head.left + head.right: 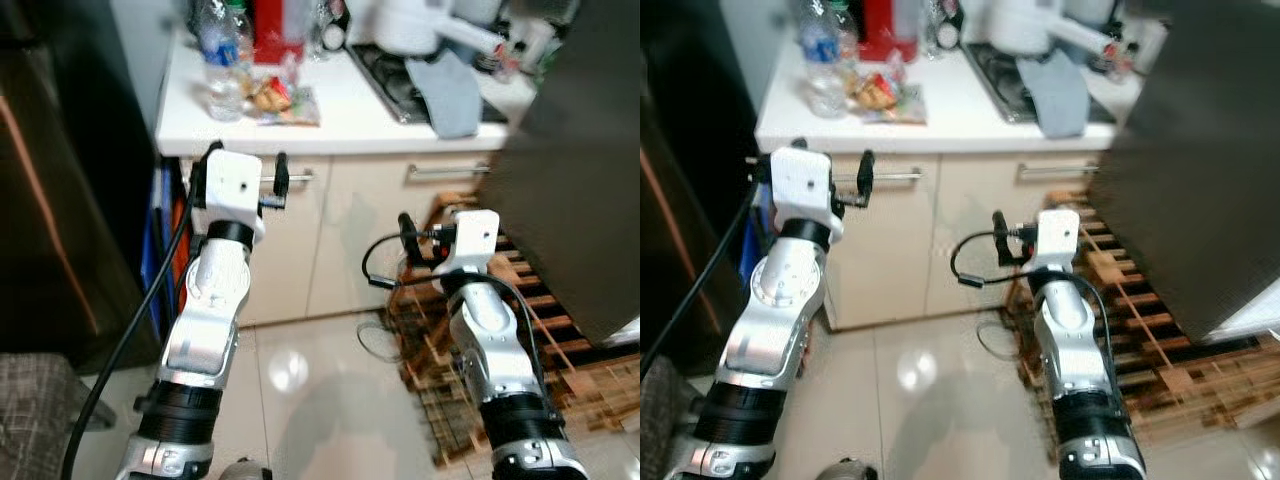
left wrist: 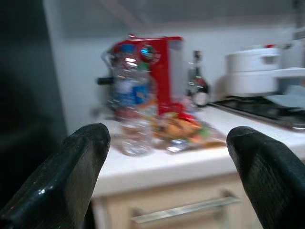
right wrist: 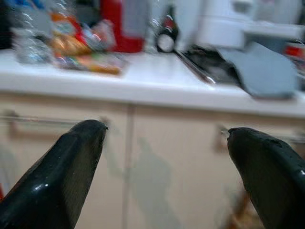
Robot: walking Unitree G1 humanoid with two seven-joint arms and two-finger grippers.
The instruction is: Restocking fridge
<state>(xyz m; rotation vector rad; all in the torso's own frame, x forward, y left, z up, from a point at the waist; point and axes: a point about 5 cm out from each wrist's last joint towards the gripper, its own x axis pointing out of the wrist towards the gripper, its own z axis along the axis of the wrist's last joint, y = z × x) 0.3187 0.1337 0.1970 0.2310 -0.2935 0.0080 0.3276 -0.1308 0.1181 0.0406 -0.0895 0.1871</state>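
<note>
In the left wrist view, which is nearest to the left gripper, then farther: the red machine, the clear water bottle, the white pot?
From the left gripper:
1. Clear water bottle, near the counter's front edge.
2. Red machine, directly behind the bottle.
3. White pot, far along the counter by the stove.

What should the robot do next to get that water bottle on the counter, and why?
Probably push the left gripper forward toward the water bottle. Its fingers are open and empty, but they sit in front of the counter's edge, a little above the countertop's height, short of the bottle. The right gripper, also open, is lower and farther from it.
</note>
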